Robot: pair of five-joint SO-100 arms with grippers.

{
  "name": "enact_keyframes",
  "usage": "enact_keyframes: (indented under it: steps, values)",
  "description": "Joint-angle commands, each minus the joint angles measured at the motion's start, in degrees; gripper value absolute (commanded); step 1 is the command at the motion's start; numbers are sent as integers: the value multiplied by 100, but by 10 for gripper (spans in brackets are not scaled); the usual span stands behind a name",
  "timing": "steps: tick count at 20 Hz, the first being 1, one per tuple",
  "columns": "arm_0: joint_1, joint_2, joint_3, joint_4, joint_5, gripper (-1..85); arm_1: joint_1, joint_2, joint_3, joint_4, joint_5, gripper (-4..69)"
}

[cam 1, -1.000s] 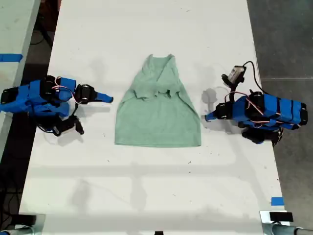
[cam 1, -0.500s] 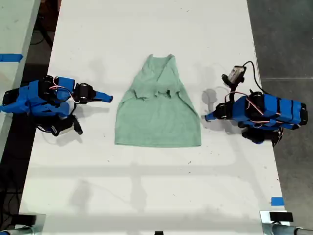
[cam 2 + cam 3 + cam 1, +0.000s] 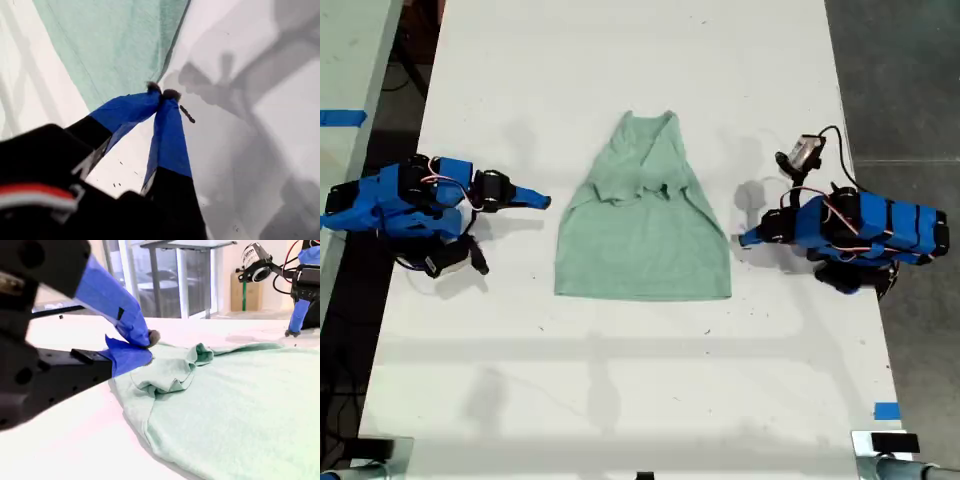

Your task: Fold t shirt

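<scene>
On the white table (image 3: 620, 60) nothing is changing. The t shirt (image 3: 642, 240) is lying part-folded just ahead of the first gripper (image 3: 744, 239). The second gripper (image 3: 542, 201) is idling farther off, and both are pinched together, empty, so folding is stalling.

Bare white bench (image 3: 640, 90) lies open above and below the t shirt (image 3: 642, 232) in the exterior view, while each side gap is narrowed by an arm's closed end effector pointing inward just beside the cloth.

The t shirt (image 3: 642, 232) is pale mint green; it lies flat mid-table, sleeves folded inward and bunched near the middle; hem straight, neckline narrow.
</scene>
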Motion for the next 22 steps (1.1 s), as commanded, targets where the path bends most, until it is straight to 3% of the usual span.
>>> enact_keyframes:
  steps: [1, 22]
  values:
    - [-62, 35, 26, 18, -114, 0, 62, 79, 193, 9, 88, 12]
    - [-62, 35, 26, 35, -132, 0, 79, 79, 202, 26, 158, 12]
